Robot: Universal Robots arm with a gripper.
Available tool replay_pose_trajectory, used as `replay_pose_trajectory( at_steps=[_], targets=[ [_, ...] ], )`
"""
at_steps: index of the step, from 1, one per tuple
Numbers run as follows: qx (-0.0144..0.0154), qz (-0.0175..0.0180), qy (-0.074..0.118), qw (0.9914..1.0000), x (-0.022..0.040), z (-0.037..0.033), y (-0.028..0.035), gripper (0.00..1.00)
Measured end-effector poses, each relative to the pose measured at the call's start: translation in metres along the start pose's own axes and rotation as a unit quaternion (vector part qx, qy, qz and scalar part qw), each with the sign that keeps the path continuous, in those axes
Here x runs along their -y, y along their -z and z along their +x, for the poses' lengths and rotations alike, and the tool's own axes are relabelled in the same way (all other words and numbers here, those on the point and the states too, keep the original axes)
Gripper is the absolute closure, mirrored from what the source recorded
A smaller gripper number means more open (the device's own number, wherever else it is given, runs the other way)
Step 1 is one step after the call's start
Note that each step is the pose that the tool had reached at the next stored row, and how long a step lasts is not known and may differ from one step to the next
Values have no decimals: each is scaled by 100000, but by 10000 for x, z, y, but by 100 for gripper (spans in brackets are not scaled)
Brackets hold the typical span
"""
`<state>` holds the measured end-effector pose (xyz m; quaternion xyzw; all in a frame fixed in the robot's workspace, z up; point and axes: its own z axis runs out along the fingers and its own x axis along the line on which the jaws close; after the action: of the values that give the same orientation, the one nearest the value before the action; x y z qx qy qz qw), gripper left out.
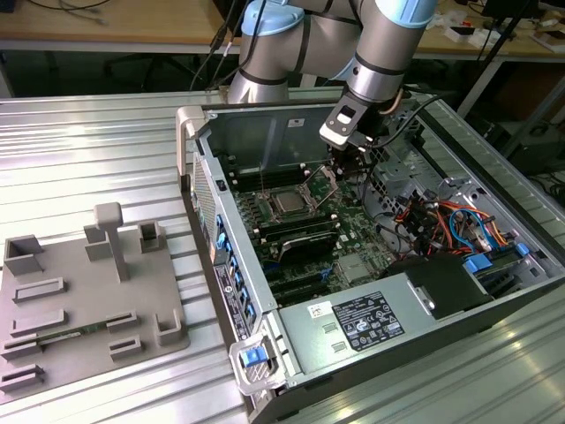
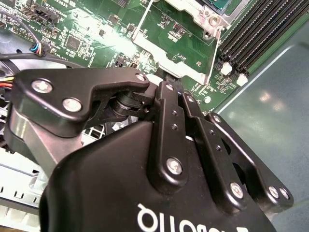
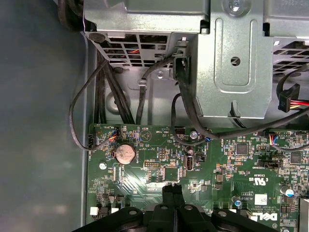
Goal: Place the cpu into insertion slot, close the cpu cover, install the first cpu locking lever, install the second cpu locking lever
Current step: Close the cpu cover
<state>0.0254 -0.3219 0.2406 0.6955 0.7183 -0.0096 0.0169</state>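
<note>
The cpu, a small silvery square, lies flat in the insertion slot on the green motherboard inside the open computer case. A corner of the cpu also appears in the second wrist view. The cpu cover stands raised on its hinge beside the slot, and green board is visible through the window of the cpu cover. My gripper hangs just above the cover's free edge on the exterior view's right. The gripper is shut, its black fingertips pressed together at the cover's edge.
A metal drive cage and black cables stand beyond the board's edge. Long black memory slots flank the socket. A power supply fills the case's near end. A grey fixture plate lies on the table at the exterior view's left.
</note>
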Motion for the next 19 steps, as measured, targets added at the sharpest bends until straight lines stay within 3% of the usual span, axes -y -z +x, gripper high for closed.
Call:
replay_pose_trajectory(
  at_steps=[6,19],
  targets=[
    [-55,2,0,100000,34,1,-1,89],
    [-197,-1,-6,100000,190,6,-6,89]
  ],
)
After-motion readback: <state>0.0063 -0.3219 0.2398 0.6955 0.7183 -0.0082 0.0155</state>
